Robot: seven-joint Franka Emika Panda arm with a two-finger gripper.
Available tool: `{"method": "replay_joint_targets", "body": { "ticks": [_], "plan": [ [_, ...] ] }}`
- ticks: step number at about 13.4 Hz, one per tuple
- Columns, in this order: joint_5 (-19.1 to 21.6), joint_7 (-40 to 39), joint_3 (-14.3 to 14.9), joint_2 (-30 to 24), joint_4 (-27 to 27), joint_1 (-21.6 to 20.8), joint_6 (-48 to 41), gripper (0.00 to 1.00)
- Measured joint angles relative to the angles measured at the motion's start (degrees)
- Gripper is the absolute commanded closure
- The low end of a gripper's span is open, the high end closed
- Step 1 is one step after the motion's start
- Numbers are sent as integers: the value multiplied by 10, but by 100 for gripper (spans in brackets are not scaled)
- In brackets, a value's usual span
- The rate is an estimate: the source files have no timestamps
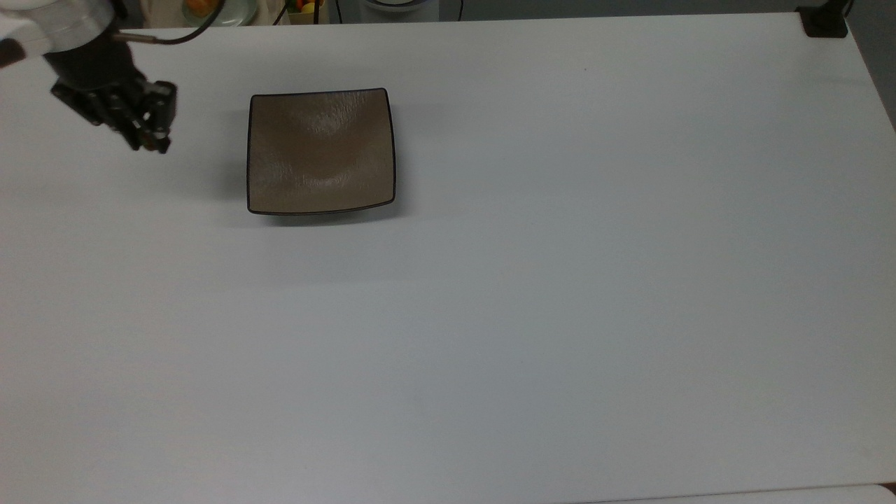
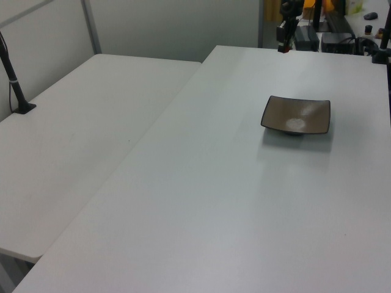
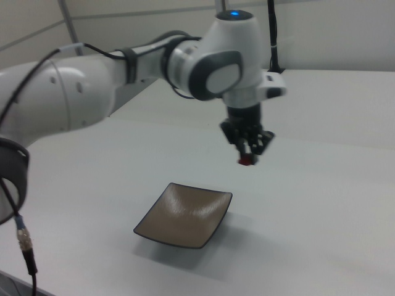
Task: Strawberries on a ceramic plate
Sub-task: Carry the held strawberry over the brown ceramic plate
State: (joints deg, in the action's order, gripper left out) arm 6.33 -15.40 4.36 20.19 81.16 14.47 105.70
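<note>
The square brown ceramic plate (image 1: 320,150) with a thin black rim lies bare on the white table, also seen in the left view (image 2: 296,114) and the right view (image 3: 185,214). My gripper (image 1: 150,140) hangs in the air to the top view's left of the plate, a short gap from its rim. Its fingers are shut on a small dark-red strawberry (image 3: 247,161), which peeks out below the fingertips. In the left view the gripper (image 2: 283,46) is high above the table's far end, beyond the plate. In the right view the gripper (image 3: 248,154) points straight down, above and behind the plate.
The white table (image 1: 560,315) stretches wide to the top view's right and bottom. A black mount (image 1: 824,21) sits at its far right corner. A second white table (image 2: 73,140) with a black pole (image 2: 15,79) adjoins at the left view's left. Clutter stands behind the robot (image 1: 210,8).
</note>
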Motion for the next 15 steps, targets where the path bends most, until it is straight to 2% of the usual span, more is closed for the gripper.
{"method": "replay_joint_targets", "body": {
  "ticks": [4,7,12,15],
  "plan": [
    [0,0,0,-73,89,-70,-23,90],
    [-12,0,0,-103,171,-117,-27,90],
    [-39,0,0,-104,254,-140,-26,90],
    [-56,0,1,-103,305,-140,33,90]
  ]
}}
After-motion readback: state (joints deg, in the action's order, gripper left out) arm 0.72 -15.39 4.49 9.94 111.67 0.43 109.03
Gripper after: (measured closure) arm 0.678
